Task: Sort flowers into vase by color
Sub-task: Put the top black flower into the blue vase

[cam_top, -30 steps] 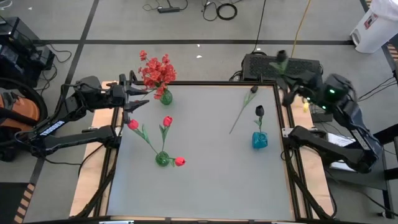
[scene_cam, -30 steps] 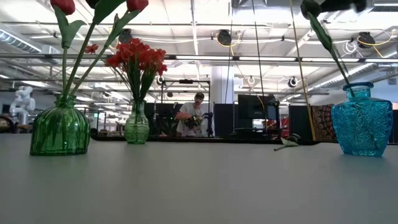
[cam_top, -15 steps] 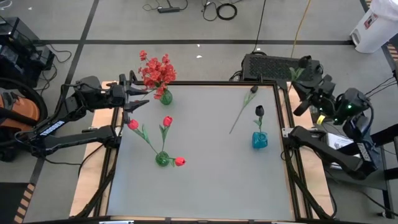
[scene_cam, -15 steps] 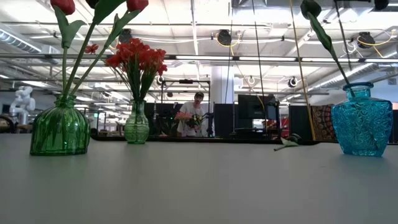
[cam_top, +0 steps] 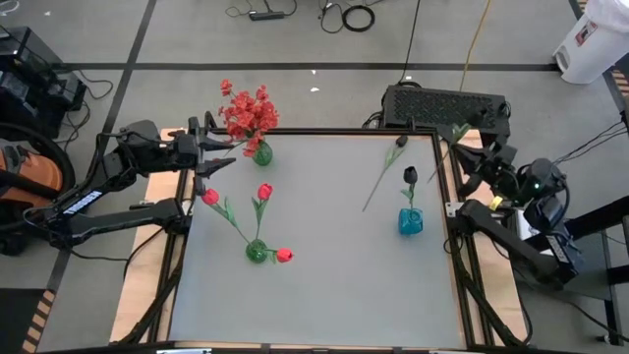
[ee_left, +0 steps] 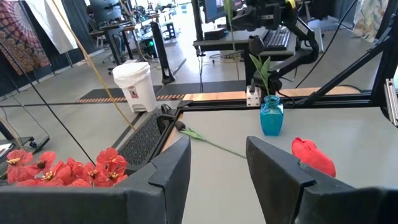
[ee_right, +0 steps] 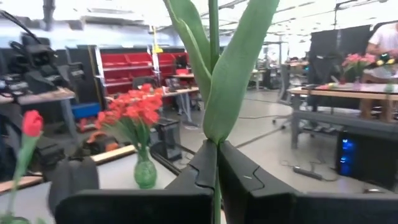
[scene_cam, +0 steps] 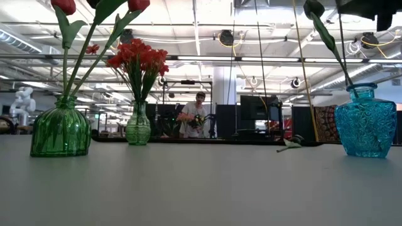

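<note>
Right tool (ee_right: 214,180), clamped on flower stem (ee_right: 213,74), has dropped lower beside table's (cam_top: 324,285) right edge.

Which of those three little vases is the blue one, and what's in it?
The blue vase stands alone near the table's right edge, holding one black flower. The other two vases are green and hold red flowers.

Overhead looks down; low looks level (both show blue vase (cam_top: 410,222))
</note>
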Available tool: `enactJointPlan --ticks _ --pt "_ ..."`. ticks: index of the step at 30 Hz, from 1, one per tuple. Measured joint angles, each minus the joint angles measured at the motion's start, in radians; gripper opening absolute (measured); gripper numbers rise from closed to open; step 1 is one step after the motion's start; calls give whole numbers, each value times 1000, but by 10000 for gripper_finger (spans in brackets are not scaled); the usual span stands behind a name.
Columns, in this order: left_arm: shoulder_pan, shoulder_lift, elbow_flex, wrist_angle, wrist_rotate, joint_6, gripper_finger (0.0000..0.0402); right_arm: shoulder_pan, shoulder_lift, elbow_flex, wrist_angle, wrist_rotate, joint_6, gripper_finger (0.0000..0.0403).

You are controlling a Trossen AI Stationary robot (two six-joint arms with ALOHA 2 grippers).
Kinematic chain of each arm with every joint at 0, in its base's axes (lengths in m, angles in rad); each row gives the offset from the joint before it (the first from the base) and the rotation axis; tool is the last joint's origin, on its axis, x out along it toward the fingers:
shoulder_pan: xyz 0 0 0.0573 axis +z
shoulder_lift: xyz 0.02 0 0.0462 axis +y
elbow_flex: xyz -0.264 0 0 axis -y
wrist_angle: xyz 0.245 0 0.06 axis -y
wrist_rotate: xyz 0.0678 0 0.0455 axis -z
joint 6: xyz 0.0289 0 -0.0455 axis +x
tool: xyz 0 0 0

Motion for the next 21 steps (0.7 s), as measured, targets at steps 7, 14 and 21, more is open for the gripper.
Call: enactJointPlan --ticks 7,14,21 --pt "0 0 0 0 0 0 164 0 -74 -67 9 -102 49 0" --pt "0 0 0 0 0 0 164 0 -70 -95 47 -256 88 0" --pt "0 0 0 0 0 0 164 0 -70 -95 83 -357 133 0"
